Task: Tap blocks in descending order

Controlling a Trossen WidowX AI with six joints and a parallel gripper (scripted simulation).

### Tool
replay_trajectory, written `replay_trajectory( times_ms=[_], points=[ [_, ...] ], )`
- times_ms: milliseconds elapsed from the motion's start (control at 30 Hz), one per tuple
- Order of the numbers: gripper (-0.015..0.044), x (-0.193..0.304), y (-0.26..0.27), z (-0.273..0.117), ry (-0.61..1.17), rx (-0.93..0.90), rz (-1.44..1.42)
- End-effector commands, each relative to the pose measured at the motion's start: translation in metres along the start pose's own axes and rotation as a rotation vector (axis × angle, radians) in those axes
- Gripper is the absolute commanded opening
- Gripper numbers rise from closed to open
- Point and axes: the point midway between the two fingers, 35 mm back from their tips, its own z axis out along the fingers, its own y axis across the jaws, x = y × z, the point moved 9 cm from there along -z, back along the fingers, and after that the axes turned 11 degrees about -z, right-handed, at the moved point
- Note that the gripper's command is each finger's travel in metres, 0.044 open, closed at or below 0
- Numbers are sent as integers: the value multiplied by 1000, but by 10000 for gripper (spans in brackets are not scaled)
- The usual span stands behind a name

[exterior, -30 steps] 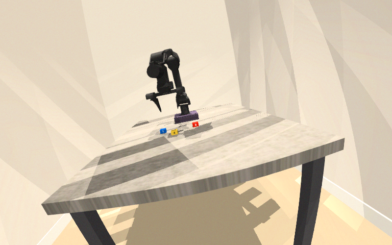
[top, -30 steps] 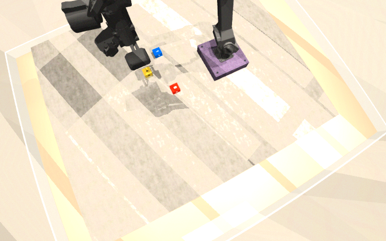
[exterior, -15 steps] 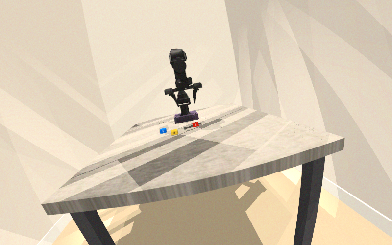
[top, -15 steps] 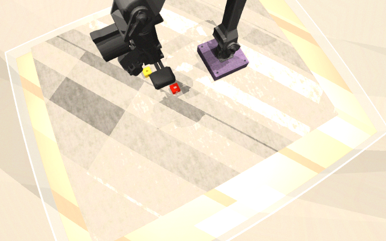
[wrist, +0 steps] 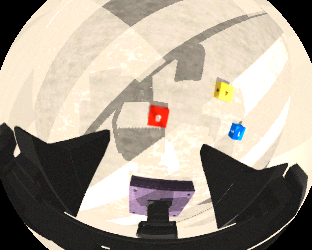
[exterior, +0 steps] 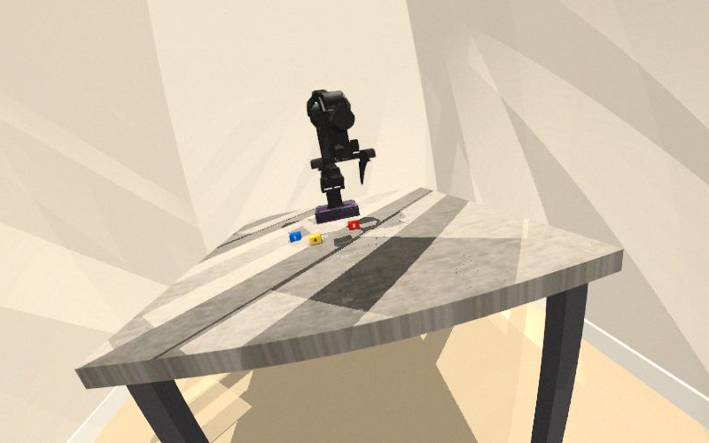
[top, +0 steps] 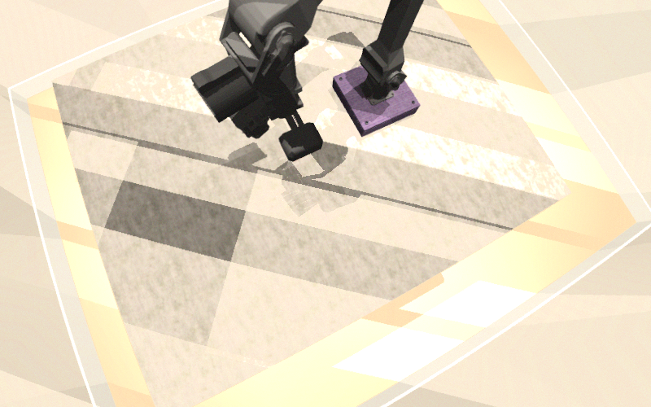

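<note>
A red block (exterior: 353, 225) (wrist: 158, 116) shows a round digit, perhaps 8, too small to be sure. A yellow block (exterior: 315, 239) (wrist: 223, 92) shows what looks like a 4. A blue block (exterior: 294, 237) (wrist: 236, 131) shows what looks like a 1. The three blocks stand apart on the table; none shows in the top view, where the arm covers that area. My gripper (wrist: 156, 142) is open and empty, high above the table. In the wrist view the red block lies just beyond the gap between the fingertips, with yellow and blue to the right.
The purple base plate (top: 394, 111) (exterior: 337, 212) (wrist: 140, 202) of the arm stands behind the blocks in the exterior view. The striped grey and cream table (top: 166, 282) (exterior: 456, 264) carries the base and the blocks, with shadows of the arm around them.
</note>
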Motion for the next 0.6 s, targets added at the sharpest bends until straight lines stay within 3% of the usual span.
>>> replay_trajectory(
  times_ms=[0,267,333,467,567],
  points=[
    [400,1,1,1,1,1,3],
    [400,1,1,1,1,1,3],
    [348,0,0,12,1,1,3],
    [242,0,0,72,1,1,3],
    [164,2,0,82,1,1,3]
  ],
)
